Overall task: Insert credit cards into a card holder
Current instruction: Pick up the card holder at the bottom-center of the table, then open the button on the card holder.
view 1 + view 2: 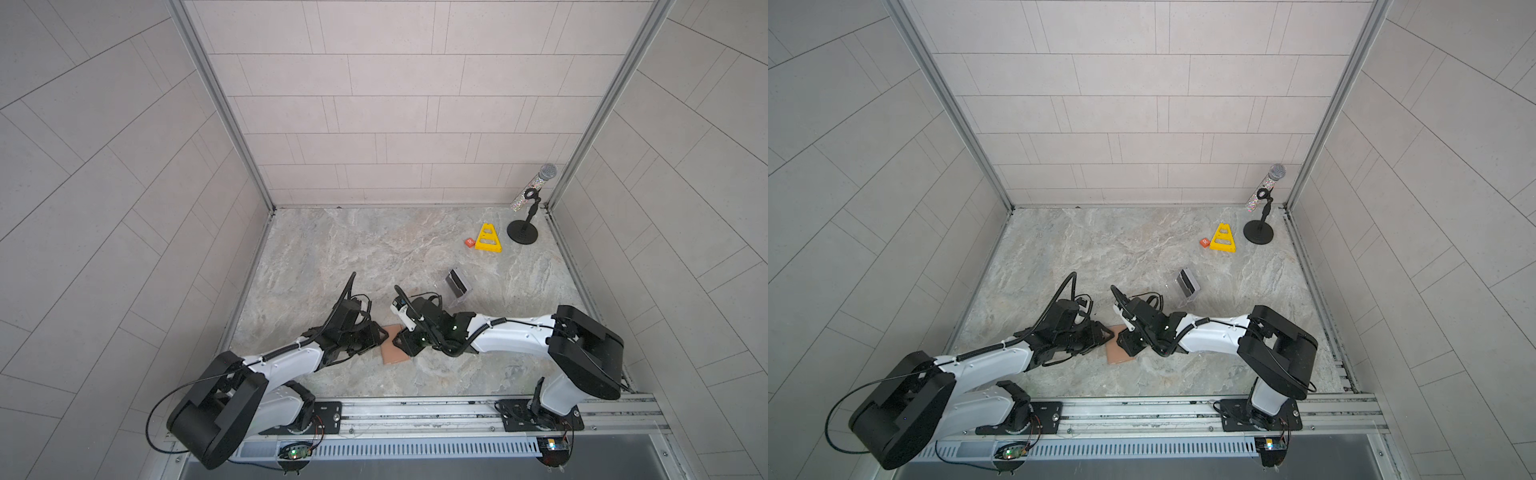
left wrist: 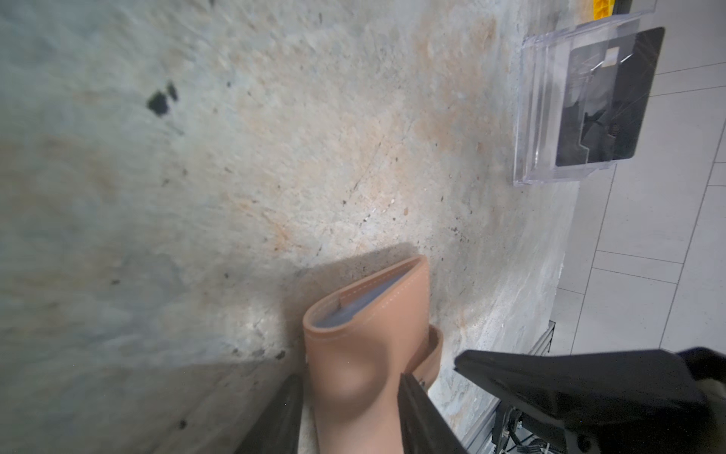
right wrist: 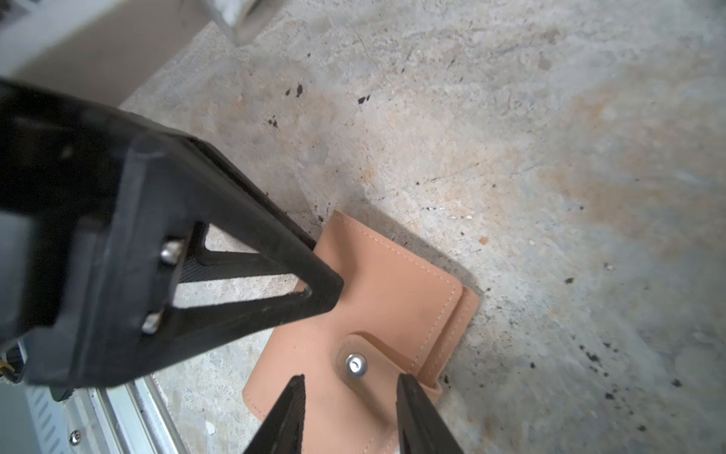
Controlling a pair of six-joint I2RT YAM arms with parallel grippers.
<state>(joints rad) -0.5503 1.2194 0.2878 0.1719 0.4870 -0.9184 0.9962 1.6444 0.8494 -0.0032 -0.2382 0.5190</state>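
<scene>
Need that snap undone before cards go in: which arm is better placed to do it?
Right, probably. The right claw straddles the snap tab on the card holder; the left claw flanks the holder's other side, better suited to bracing.

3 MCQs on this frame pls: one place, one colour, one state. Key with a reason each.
1. Where is the card holder? A) in the clear box B) on the table, between the left gripper and right gripper C) against the back wall
2. Colour of the triangular piece by the microphone stand? A) yellow B) blue C) green
3. The card holder is: A) spread open B) torn in two C) folded shut
Key: B, both top views show it between the arms; A, plainly yellow; C, snap tab lies across its closed cover.
</scene>
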